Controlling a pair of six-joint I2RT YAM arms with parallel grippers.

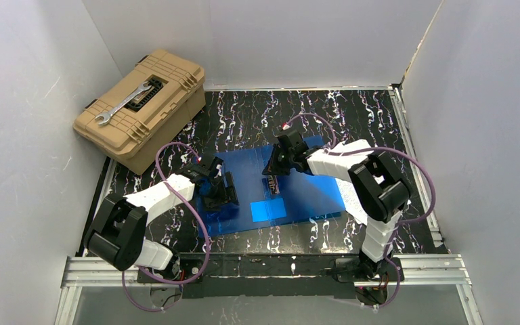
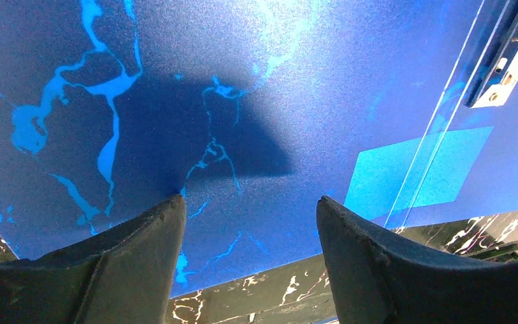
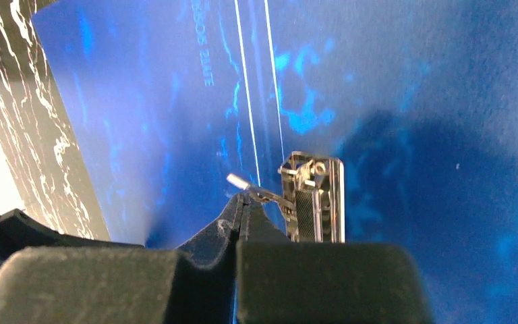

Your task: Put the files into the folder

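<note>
Folder (image 1: pixel 311 195): lies opened flat at mid-table, glossy blue. It is thin enough that the black-and-white marbling of the table shows through it in both wrist views. Files: white sheets lie at the folder's right edge, partly under the right arm.

Tan toolbox (image 1: pixel 145 115), with a wrench (image 1: pixel 123 103) on its lid, sits at the far left corner, well apart from the folder.

Left gripper (image 2: pixel 249 202): jaws spread, nothing between them, hovering low over the folder's left part near its front edge.

Right gripper (image 3: pixel 241 202): over the folder's middle, fingers pressed together on the thin clip lever (image 3: pixel 240 181). This lever is a small metal tab sticking out beside the spring clip (image 3: pixel 313 202).

Light-blue square (image 2: pixel 418 172): near the front edge, right of the left gripper.

Risks, as I judge them:
- The folder is light and slick. A pull on the lever could drag or lift the whole folder unless the left gripper pins it first.
- The grip on the tab is only at the fingertips. It may slip free and let the clip snap shut.
- Pressing down with the left fingers could crease the thin plastic, or push it sideways on the table.
- With no sheets in hand, the clip may be held open with nothing ready to load.
</note>
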